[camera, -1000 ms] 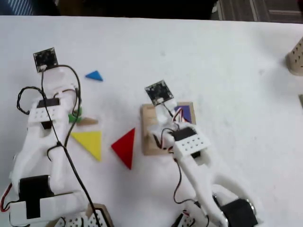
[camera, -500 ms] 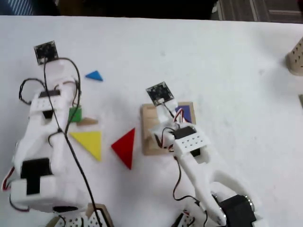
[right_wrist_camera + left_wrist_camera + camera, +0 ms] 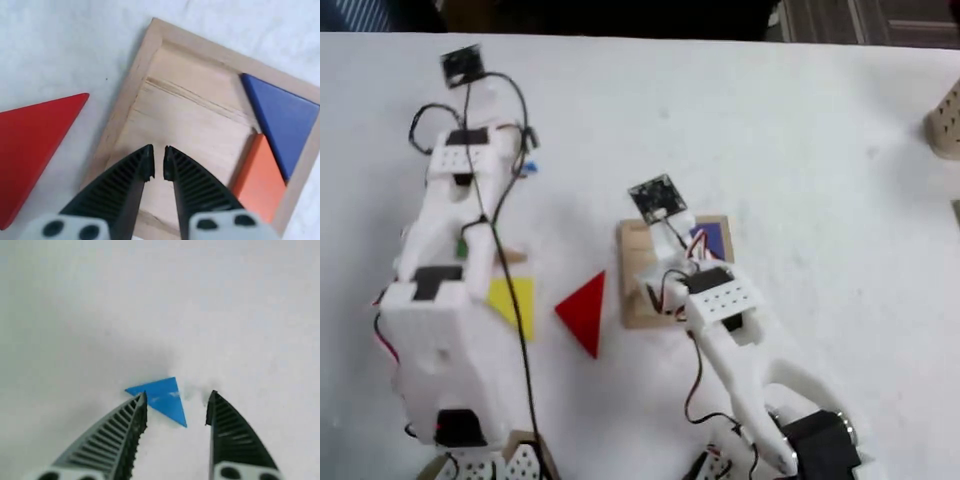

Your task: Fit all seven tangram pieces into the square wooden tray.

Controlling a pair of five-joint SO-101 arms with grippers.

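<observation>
The small blue triangle (image 3: 162, 396) lies flat on the white table, between the open fingers of my left gripper (image 3: 177, 393), which touch nothing. From above, that triangle (image 3: 528, 167) peeks out beside the left arm. My right gripper (image 3: 158, 150) hovers shut and empty over the bare floor of the wooden tray (image 3: 150, 45). A dark blue triangle (image 3: 282, 117) and an orange piece (image 3: 255, 185) sit in the tray. The red triangle (image 3: 583, 310) lies just left of the tray (image 3: 625, 285). The yellow triangle (image 3: 515, 300), a tan piece (image 3: 510, 257) and a green piece (image 3: 461, 247) lie partly under the left arm.
A wooden pegged object (image 3: 945, 125) stands at the table's right edge. Another wooden block (image 3: 535, 455) sits at the front by the left arm's base. The far half of the table is bare white.
My left arm has swung away from the green piece towards the far side, and its gripper now sits around the small blue triangle. The right arm has not moved.
</observation>
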